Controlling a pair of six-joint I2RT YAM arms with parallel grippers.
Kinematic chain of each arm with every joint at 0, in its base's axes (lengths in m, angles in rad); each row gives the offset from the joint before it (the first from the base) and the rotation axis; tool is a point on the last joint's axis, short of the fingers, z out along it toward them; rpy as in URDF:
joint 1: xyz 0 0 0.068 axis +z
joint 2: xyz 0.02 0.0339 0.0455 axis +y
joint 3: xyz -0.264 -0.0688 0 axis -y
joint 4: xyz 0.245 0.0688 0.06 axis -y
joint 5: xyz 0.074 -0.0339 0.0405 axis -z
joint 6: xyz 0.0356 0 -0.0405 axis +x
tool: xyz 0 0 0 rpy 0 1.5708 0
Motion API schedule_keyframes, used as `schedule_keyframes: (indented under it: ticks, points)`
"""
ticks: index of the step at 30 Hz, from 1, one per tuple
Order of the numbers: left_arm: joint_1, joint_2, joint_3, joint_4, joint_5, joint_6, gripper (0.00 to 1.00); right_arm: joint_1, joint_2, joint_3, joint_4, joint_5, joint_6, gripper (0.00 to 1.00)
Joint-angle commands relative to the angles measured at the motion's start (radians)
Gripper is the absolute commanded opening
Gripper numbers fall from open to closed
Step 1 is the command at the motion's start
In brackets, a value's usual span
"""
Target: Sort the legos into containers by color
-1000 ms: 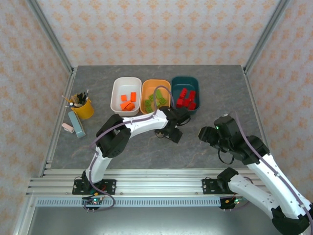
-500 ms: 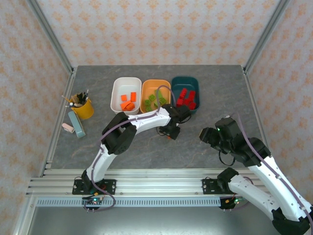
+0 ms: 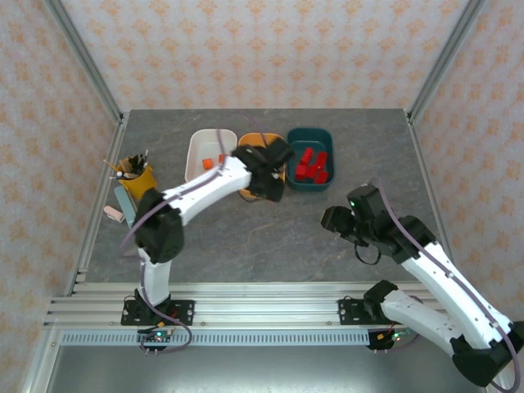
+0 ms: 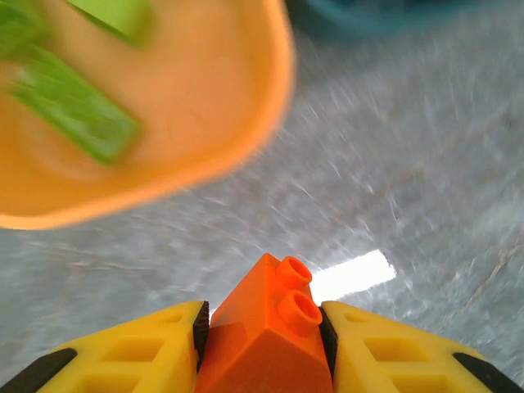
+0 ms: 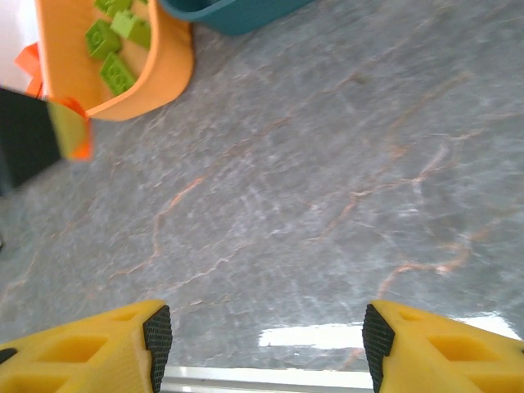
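My left gripper (image 4: 264, 315) is shut on an orange lego (image 4: 270, 327), studs pointing forward, held above the grey table just in front of the orange tub (image 4: 246, 155). That tub holds lime green legos (image 4: 74, 115). From above, the left gripper (image 3: 270, 190) hangs at the orange tub's near edge, and its arm covers much of the orange tub (image 3: 246, 146) and the white tub (image 3: 201, 147). An orange lego (image 3: 209, 164) shows in the white tub. Red legos (image 3: 309, 164) lie in the teal tub (image 3: 327, 155). My right gripper (image 5: 266, 332) is open over bare table, nothing between its fingers.
A yellow cup with pens (image 3: 139, 182) and a small blue box (image 3: 127, 206) stand at the left side of the table. In the right wrist view the orange tub (image 5: 155, 74) and the teal tub (image 5: 229, 16) lie ahead, at upper left.
The left gripper closed on the orange lego, lifted it off the table and swung left and back towards the tubs. The right arm shifted slightly left and forward, jaws unchanged.
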Motion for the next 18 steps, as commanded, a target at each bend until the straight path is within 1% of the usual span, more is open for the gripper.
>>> schedule_keyframes:
  ticks: [1, 4, 5, 6, 8, 11, 13, 16, 18]
  points:
    - [0.117, -0.036, 0.021, -0.055, -0.04, -0.002, 0.39, 0.001, 0.077, 0.048, 0.168, -0.116, -0.048, 0.65]
    - [0.225, -0.011, 0.061, -0.039, -0.046, 0.005, 0.39, 0.001, 0.162, 0.069, 0.296, -0.17, -0.041, 0.65]
    - [0.262, 0.019, 0.081, -0.029, -0.049, -0.001, 0.39, 0.0, 0.188, 0.076, 0.346, -0.18, -0.031, 0.65]
    - [0.292, 0.042, 0.098, -0.02, -0.05, -0.009, 0.39, 0.0, 0.212, 0.081, 0.392, -0.182, -0.02, 0.65]
    - [0.355, 0.101, 0.147, 0.001, -0.065, -0.028, 0.39, 0.0, 0.256, 0.077, 0.536, -0.17, 0.015, 0.65]
    - [0.413, 0.197, 0.234, 0.023, -0.085, -0.044, 0.39, 0.001, 0.3, 0.031, 0.789, -0.127, 0.054, 0.66]
    - [0.44, 0.265, 0.299, 0.024, -0.086, -0.049, 0.39, 0.0, 0.344, 0.019, 0.909, -0.091, 0.062, 0.67]
    - [0.47, 0.369, 0.411, -0.003, -0.107, -0.053, 0.39, 0.0, 0.415, 0.026, 1.037, -0.063, 0.053, 0.68]
    - [0.489, 0.423, 0.472, -0.022, -0.122, -0.057, 0.39, 0.0, 0.453, 0.049, 1.065, -0.061, 0.046, 0.68]
